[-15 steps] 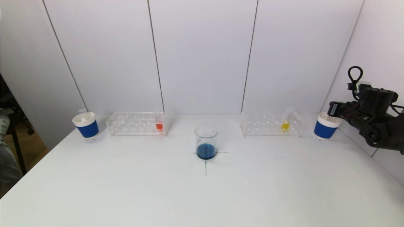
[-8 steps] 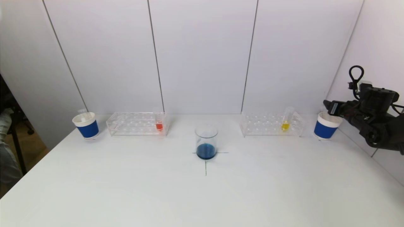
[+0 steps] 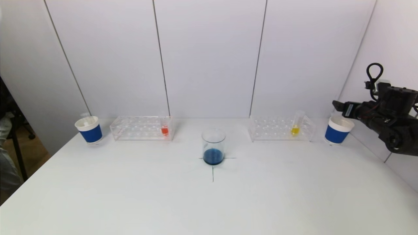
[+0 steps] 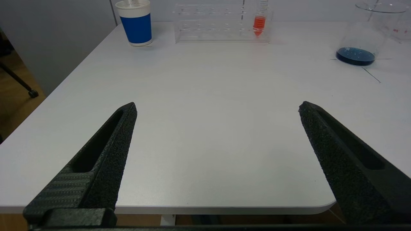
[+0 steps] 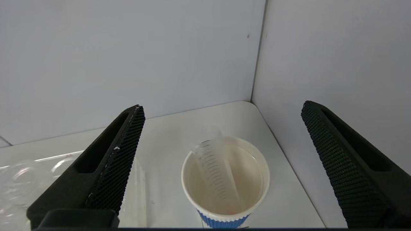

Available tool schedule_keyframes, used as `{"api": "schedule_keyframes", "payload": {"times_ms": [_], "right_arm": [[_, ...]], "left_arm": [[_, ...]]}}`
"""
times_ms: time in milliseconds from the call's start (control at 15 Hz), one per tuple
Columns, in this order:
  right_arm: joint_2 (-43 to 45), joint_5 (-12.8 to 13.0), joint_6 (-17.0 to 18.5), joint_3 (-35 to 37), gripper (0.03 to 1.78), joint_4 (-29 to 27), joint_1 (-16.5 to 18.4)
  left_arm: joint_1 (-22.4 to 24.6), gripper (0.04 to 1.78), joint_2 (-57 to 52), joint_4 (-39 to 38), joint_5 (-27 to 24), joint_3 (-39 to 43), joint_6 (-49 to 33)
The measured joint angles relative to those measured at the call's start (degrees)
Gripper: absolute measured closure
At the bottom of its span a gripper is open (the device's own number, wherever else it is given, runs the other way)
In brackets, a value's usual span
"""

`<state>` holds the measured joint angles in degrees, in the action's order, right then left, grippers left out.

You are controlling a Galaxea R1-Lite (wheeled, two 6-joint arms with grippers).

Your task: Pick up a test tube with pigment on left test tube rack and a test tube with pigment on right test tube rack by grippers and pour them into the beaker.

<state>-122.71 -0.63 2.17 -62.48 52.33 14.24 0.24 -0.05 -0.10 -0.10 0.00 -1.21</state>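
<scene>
Right hand (image 5: 221,166) wide open above cup (image 5: 224,192) (empty tube (image 5: 215,170) inside)

The white table top (image 3: 163,202) looks smooth and matt. The round clear glass beaker (image 3: 213,146) is glossy. The two racks of clear plastic (image 3: 140,128) (image 3: 277,128) shine a little. The blue-banded white paper cup (image 5: 224,189) is matt. The black gripper fingers (image 5: 118,160) look rough and grainy.
</scene>
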Motion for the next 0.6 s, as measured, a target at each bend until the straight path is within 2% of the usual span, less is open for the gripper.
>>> {"api": "schedule_keyframes", "payload": {"times_ms": [133,400,600], "right_arm": [[4.18,0.30,-0.09,3.27,0.04,0.00,-1.34],[14.58,2.67,-0.22,11.76,0.05,-0.20,-4.51],[24.53,3.05,-0.24,19.70,0.05,-0.46,-6.47]], "left_arm": [[0.00,0.06,0.00,0.00,0.00,0.00,0.00],[0.00,0.06,0.00,0.00,-0.01,0.00,0.00],[0.00,0.06,0.00,0.00,0.00,0.00,0.00]]}}
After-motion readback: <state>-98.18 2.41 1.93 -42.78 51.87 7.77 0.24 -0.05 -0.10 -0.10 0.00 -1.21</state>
